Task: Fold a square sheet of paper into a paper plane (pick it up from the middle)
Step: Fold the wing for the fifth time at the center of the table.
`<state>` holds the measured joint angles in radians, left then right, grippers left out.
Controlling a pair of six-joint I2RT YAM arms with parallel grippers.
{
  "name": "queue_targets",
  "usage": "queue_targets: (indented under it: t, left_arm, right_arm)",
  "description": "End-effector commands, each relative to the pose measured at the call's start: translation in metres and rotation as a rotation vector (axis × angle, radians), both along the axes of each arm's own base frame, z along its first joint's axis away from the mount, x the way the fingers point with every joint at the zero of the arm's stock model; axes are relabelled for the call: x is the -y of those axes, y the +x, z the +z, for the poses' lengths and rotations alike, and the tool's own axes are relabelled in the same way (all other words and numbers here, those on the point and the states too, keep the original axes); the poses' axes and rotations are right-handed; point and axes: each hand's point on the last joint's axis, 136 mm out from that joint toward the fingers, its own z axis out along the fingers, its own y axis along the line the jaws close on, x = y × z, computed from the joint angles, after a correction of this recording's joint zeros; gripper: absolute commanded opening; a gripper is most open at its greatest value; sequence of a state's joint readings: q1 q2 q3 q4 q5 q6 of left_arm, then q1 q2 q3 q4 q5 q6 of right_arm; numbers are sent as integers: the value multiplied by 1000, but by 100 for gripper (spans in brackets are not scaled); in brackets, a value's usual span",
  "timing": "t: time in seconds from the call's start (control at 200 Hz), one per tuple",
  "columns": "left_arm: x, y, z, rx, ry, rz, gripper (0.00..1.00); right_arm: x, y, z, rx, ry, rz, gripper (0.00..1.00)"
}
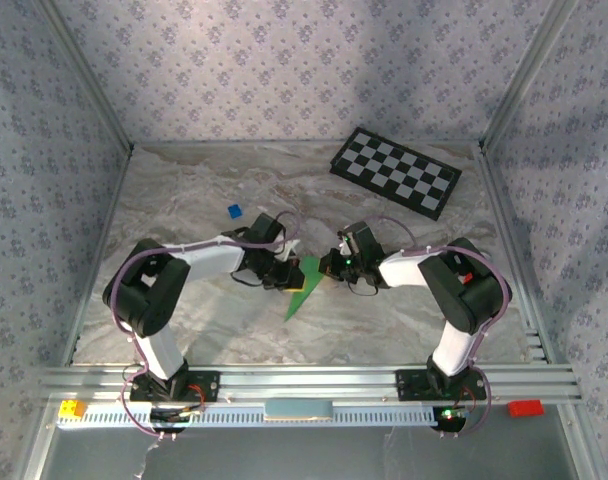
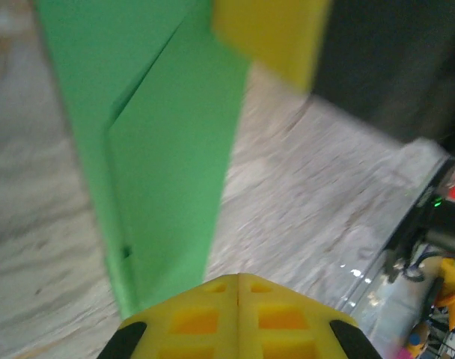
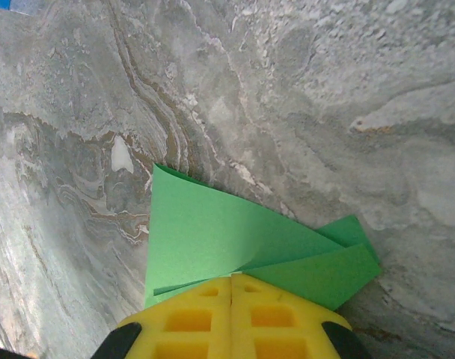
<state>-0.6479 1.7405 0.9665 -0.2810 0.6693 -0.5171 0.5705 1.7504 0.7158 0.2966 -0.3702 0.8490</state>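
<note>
Top view, near edge: both bases sit on the rail. Each arm rises to an elbow out at its own side, then the forearm runs inward, low over the counter. The left fingers and right fingers face each other across the paper plane. It lies flat mid-counter, a green dart with its point toward the bases. Fold layers unreadable from above.

Left wrist view (blurred): left fingers pressed together, no gap at the seam, nothing between them. Paper plane runs away from their tips, one overlapping flap visible.

Right wrist view: right fingers likewise closed. Paper plane passes beneath their tips in two folded layers. Cannot tell whether the tips press on it.

Farther: blue block behind the left wrist; checkerboard back right, well apart.
</note>
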Motion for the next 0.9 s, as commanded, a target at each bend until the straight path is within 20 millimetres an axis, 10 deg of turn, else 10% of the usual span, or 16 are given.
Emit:
queue_targets:
  t: [0.0, 0.895]
  left_arm:
    - [14, 3, 17, -20, -43, 2, 4]
    - [13, 13, -25, 42, 101, 56, 5]
  right_arm:
    - [25, -21, -42, -105, -134, -46, 3]
    - [26, -27, -51, -125, -146, -53, 4]
